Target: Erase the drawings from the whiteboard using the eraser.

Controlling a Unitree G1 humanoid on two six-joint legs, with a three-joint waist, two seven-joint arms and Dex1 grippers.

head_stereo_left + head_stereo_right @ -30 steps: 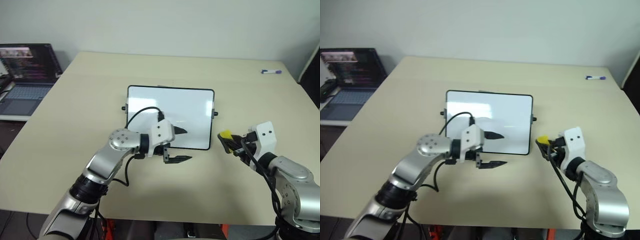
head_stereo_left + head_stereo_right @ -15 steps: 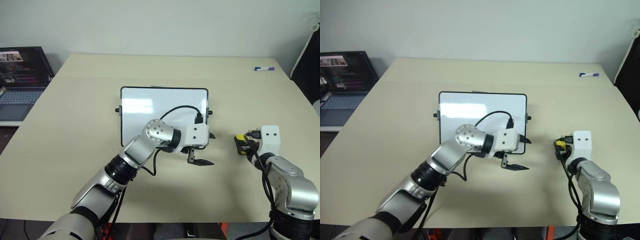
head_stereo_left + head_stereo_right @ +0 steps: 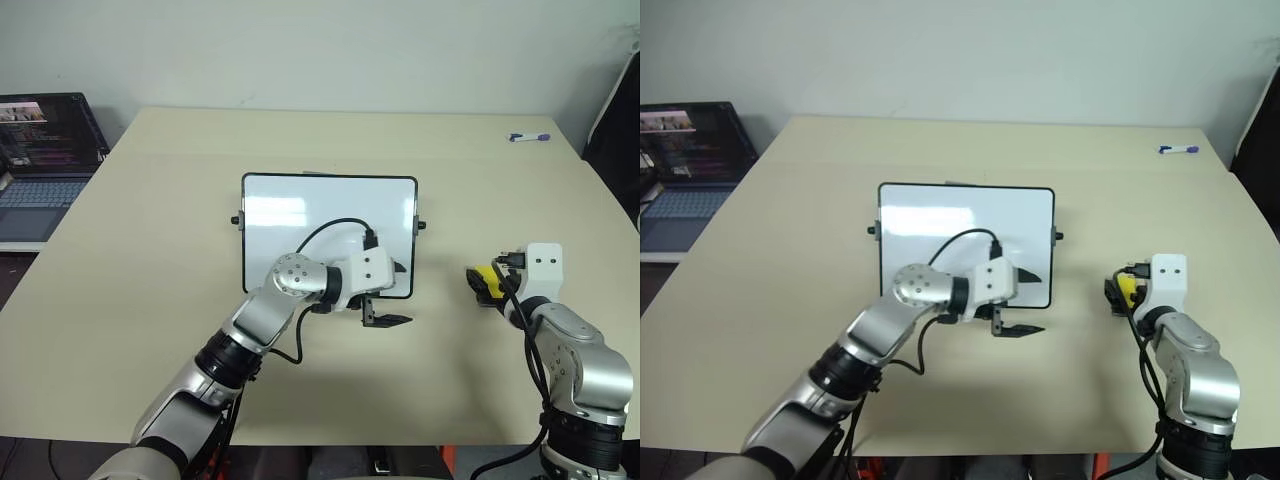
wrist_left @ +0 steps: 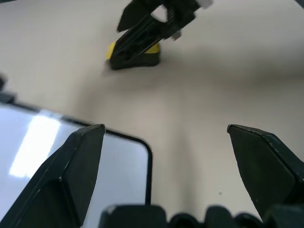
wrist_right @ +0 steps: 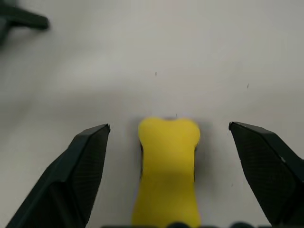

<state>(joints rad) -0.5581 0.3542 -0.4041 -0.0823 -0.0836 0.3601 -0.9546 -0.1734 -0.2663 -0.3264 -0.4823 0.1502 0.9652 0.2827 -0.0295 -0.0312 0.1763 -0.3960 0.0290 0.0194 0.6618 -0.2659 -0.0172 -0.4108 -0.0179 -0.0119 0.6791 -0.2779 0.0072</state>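
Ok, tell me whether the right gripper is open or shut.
Open. The right gripper has its fingers spread wide on either side of the eraser, with gaps showing on both sides.

Whiteboard (image 4: 71, 156) corner, eraser (image 4: 135, 53) beyond, probably

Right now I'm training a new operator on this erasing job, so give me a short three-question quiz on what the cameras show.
1. True or false: the right gripper has its jaws clamped on the eraser.
2. Which lies nearest the far right corner of the table? A) the eraser B) the marker pen C) the whiteboard
3. Fill in: the left gripper hovers over the whiteboard's near ____ corner.

Key
1. False: the jaws stand wide open, with the eraser lying on the table between them, touching neither.
2. B
3. right
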